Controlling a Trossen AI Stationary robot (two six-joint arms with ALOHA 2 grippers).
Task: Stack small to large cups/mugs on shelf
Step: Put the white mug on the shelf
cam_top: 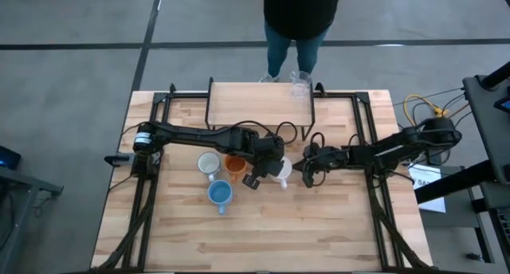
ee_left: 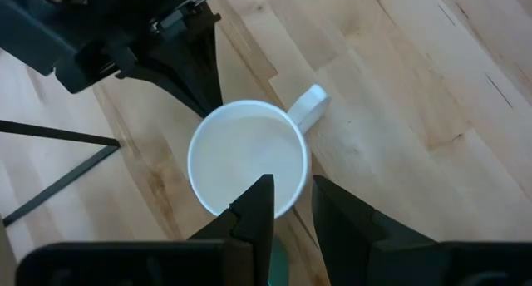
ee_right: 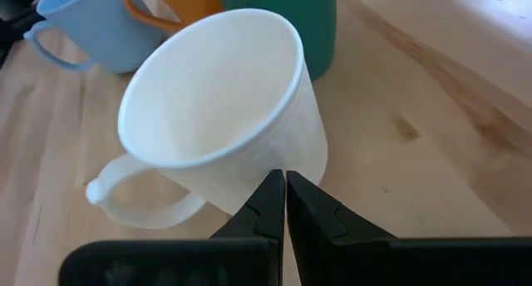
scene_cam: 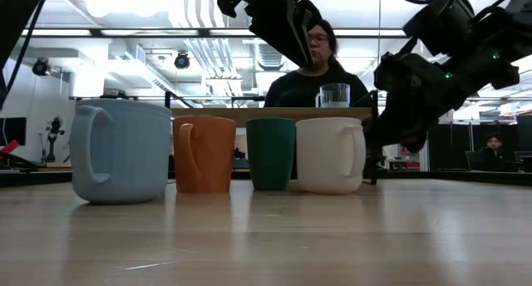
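High view: our left pincer point(cam_top: 271, 172), narrowly parted, hovers above the white mug point(cam_top: 282, 171); our right pincer point(cam_top: 307, 172), closed and empty, sits beside it. Only the glass point(cam_top: 300, 84) occupies the shelf point(cam_top: 239, 107); the mugs await on the surface point(cam_top: 319, 226).

A white mug point(ee_left: 248, 157) is seen from directly above, standing upright on the light wooden table point(ee_left: 399, 95), its empty inside exposed and its handle turned away from the body. The left gripper point(ee_left: 290, 204) is held over the mug's near rim, its two dark fingers point(ee_left: 254, 209) slightly parted. Beyond the mug, the black right gripper is seen.
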